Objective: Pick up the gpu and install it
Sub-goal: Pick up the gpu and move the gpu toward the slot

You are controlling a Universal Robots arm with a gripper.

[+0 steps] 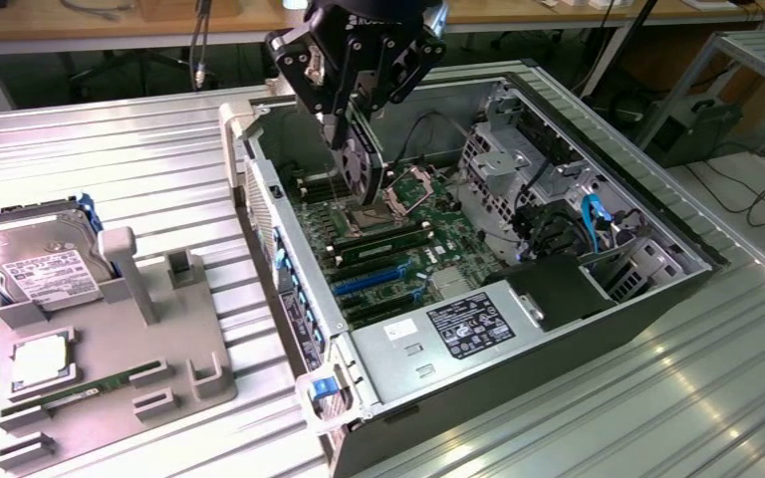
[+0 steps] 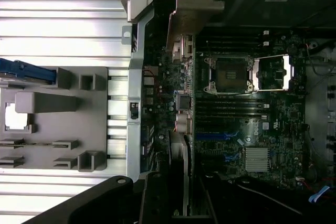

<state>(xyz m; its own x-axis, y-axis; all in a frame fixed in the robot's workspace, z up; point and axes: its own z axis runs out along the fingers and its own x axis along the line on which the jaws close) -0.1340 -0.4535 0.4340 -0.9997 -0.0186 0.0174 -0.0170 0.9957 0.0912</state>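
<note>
Gripper (image 1: 354,127) closed on the gpu (image 1: 370,174), which it holds on edge, lifted above the open case (image 1: 648,214). In the exterior view the card hangs over the motherboard (image 1: 396,249), near the CPU socket (image 1: 360,214) and not seated in the blue slots (image 1: 363,281). In the wrist view the card appears edge-on beside the socket, with its silver bracket (image 2: 191,3) at one end. A grey tray (image 1: 117,349) lies beside the case, at the exterior view's left, carrying a drive (image 1: 31,259) and a RAM stick (image 1: 84,395)
</note>
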